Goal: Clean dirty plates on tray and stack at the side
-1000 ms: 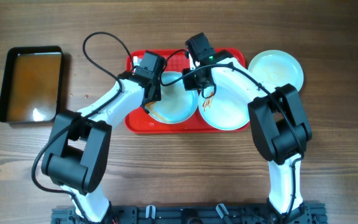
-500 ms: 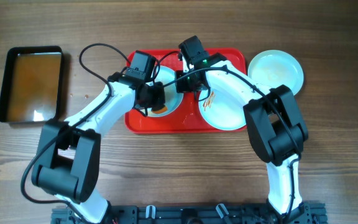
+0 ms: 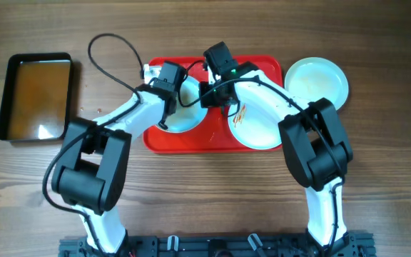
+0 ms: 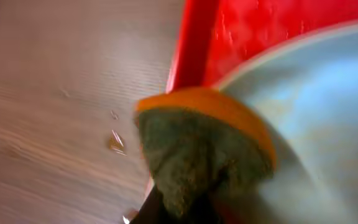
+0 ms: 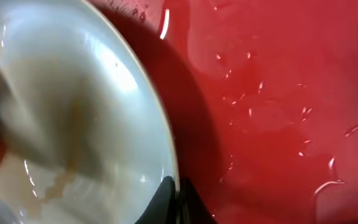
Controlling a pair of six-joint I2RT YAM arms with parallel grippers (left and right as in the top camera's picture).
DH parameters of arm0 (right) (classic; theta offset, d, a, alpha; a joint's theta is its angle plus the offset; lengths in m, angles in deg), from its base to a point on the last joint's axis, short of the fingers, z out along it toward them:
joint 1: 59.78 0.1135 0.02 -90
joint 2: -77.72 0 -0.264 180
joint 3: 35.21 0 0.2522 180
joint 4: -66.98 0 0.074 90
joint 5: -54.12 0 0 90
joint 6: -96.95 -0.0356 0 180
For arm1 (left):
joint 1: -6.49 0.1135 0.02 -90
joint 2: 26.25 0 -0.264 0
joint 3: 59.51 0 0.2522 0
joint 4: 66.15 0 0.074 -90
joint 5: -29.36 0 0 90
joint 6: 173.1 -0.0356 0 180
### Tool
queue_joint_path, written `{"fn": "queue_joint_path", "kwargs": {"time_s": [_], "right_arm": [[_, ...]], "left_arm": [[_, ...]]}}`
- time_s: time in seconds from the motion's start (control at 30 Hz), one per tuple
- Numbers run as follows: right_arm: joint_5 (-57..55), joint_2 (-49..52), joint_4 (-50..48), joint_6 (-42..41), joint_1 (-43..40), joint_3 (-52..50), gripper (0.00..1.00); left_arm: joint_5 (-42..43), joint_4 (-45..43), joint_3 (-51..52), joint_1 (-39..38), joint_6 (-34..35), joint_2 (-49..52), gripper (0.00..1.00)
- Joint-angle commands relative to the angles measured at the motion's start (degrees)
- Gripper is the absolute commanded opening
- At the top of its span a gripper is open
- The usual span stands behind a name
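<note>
Inward, both arms (image 3: 123, 118) (image 3: 277, 89) bend over the tray (image 3: 268, 66).

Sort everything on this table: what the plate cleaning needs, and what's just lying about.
For the job:
- tray
- left plate, with the sponge on it
- right plate, sauce-smeared
- side plate, off the tray

Lying about:
- black tray of brown liquid

Pale plate (image 3: 191, 118) and sauce-streaked plate (image 3: 259, 127) on red tray (image 3: 212, 142); third plate (image 3: 320, 80) beside.
</note>
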Motion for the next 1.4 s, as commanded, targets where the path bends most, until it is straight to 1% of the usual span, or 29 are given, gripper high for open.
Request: {"fn": "queue_joint_path", "kwargs": {"time_s": [0.0, 0.03, 0.07, 0.13, 0.17, 0.2, 0.23, 0.27, 0.33, 0.37, 0.43, 0.53, 0.6, 0.67, 0.7, 0.77, 0.87, 0.9, 0.97, 1.07, 1.1, 1.13, 1.17, 1.2, 1.23, 1.27, 1.3, 1.33, 1.37], "right_arm": [[-2.8, 1.1, 0.8, 0.3, -0.8, -0.6, 0.04], [-2.8, 1.1, 0.8, 0.3, -0.8, -0.6, 0.04], [-2.8, 1.1, 0.7, 0.3, -0.8, -0.6, 0.04], [-2.7, 1.1, 0.5, 0.4, -0.8, -0.6, 0.04], [-2.7, 1.0, 0.1, 1.8, -0.8, -0.4, 0.04], [-2.7, 0.5, 0.1, 3.5, -0.8, 0.1, 0.04], [-2.7, -0.2, 0.3, 4.9, -0.8, 0.8, 0.04], [-2.8, -1.1, 0.7, 7.0, -0.8, 1.8, 0.04], [-5.4, -3.2, 2.1, 10.9, -0.7, 4.5, 0.04], [-9.7, -4.6, 3.3, 12.6, -0.6, 6.1, 0.04], [-19.1, -8.2, 4.5, 17.9, 0.6, 7.8, 0.04], [-36.1, -14.3, 4.9, 23.2, 4.8, 7.8, 0.04], [-47.3, -17.4, 3.6, 30.1, 8.7, 7.8, 0.04], [-57.3, -18.1, 0.5, 38.8, 12.0, 7.8, 0.04], [-64.9, -18.1, -2.2, 45.2, 13.9, 7.8, 0.04], [-76.1, -18.1, -10.6, 56.2, 17.0, 7.8, 0.04], [-79.6, -18.1, -20.4, 68.5, 20.1, 7.8, 0.04], [-79.8, -18.1, -21.7, 70.4, 21.0, 7.8, 0.04], [-79.7, -18.1, -21.7, 68.4, 21.5, 7.8, 0.04], [-79.6, -18.1, -20.6, 59.6, 20.2, 7.8, 0.04], [-79.4, -18.1, -18.2, 53.9, 19.3, 7.7, 0.04], [-79.1, -18.1, -16.3, 50.6, 18.7, 7.7, 0.04], [-77.9, -18.1, -11.4, 43.1, 17.2, 7.7, 0.04], [-76.3, -18.1, -8.0, 39.0, 16.1, 7.7, 0.04], [-73.4, -18.1, -3.9, 32.8, 14.5, 7.7, 0.04], [-66.8, -18.1, 0.8, 25.9, 12.0, 7.7, 0.04], [-57.7, -18.2, 4.2, 20.7, 9.7, 7.7, 0.04], [-46.9, -18.2, 6.7, 15.3, 6.4, 7.7, 0.04], [-38.2, -18.2, 8.0, 11.9, 3.5, 7.7, 0.04]], "left_arm": [[-20.1, -4.3, -0.1, 1.2, -8.5, 1.2, 0.04], [-19.2, -4.3, -1.5, 1.2, -7.7, 0.6, 0.04], [-16.3, -3.8, -2.7, 1.2, -7.6, -0.9, 0.04], [-8.5, -2.5, -3.9, 1.7, -2.6, -6.3, 0.04], [-3.2, -1.4, -3.9, 2.5, 0.2, -9.2, 0.04], [8.9, 2.2, -3.8, 5.3, 4.4, -14.2, 0.04], [17.0, 5.7, -3.8, 8.2, 6.2, -17.4, 0.04], [25.2, 10.7, -3.8, 11.6, 6.1, -20.3, 0.04], [34.4, 18.7, -3.8, 17.2, 5.9, -24.2, 0.04], [35.9, 21.5, -3.8, 19.4, 5.9, -25.4, 0.04], [36.0, 25.9, -3.8, 23.7, 5.5, -26.9, 0.04], [36.0, 27.3, -3.6, 26.8, 5.5, -26.8, 0.04], [36.0, 27.5, -3.6, 27.1, 5.6, -26.8, 0.04], [37.0, 27.7, -3.6, 27.1, 5.9, -26.8, 0.04], [38.5, 27.7, -3.6, 27.1, 5.9, -26.9, 0.04], [40.8, 27.7, -3.6, 27.1, 5.9, -26.8, 0.04], [40.7, 27.8, -3.5, 27.1, 5.9, -26.8, 0.04], [40.7, 28.0, -3.5, 27.1, 5.9, -26.8, 0.04], [40.7, 28.0, -3.5, 27.1, 5.9, -26.8, 0.04], [40.7, 28.1, -3.5, 27.1, 5.9, -26.8, 0.04], [40.7, 28.2, -3.5, 27.1, 5.9, -26.8, 0.04], [40.7, 28.2, -3.5, 27.1, 5.9, -26.8, 0.04], [40.7, 28.2, -3.5, 27.1, 5.9, -26.8, 0.04], [40.7, 28.2, -3.5, 27.1, 5.9, -26.8, 0.04], [40.7, 28.2, -3.5, 27.1, 5.9, -26.8, 0.04], [40.7, 28.2, -3.5, 27.1, 5.9, -26.8, 0.04], [40.7, 28.2, -3.5, 27.1, 5.9, -26.8, 0.04], [40.7, 28.2, -3.5, 27.1, 5.9, -26.8, 0.04], [40.7, 28.1, -3.5, 27.1, 5.9, -26.8, 0.04]]}}
